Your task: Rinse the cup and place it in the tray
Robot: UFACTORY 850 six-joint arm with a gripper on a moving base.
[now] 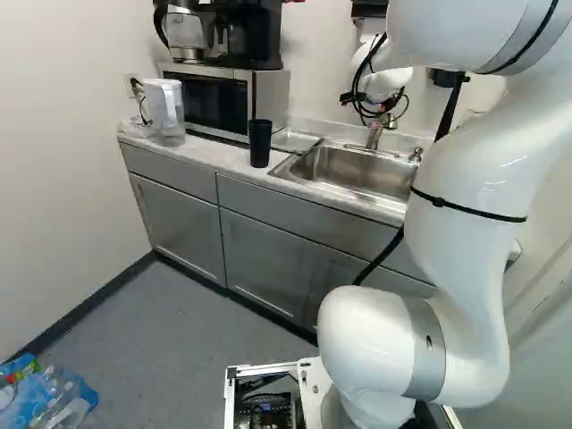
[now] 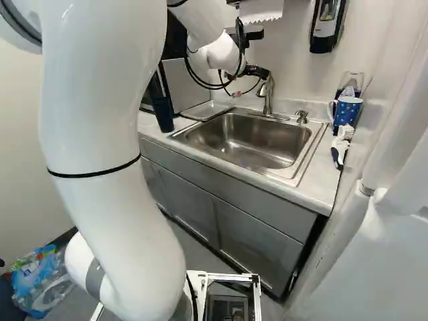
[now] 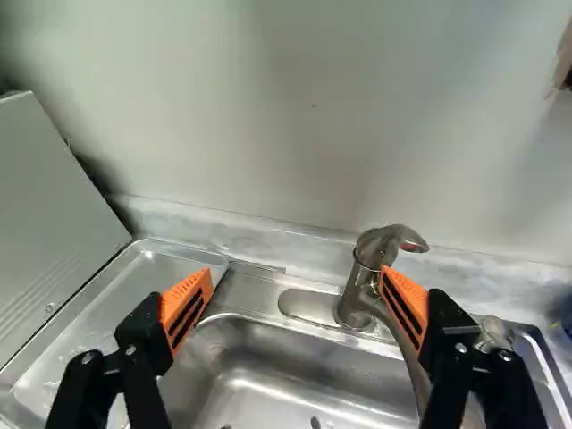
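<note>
Black and upright, the cup (image 1: 259,143) stands on the counter (image 1: 213,155), left and, as far as I can judge, slightly nearer than my gripper (image 3: 297,270), its fingers spread empty by the faucet (image 3: 358,299).

A dark cup (image 2: 162,114) stood on the table (image 2: 323,184) near the metal tray (image 2: 206,111), left of the sink (image 2: 247,144) and faucet (image 2: 266,99), with a spotted mug (image 2: 346,112) to their right.

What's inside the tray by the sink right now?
No cup: the tray shows only what look like water droplets. The claw hides part of its floor in one view, but the others show nothing lying there.
</note>
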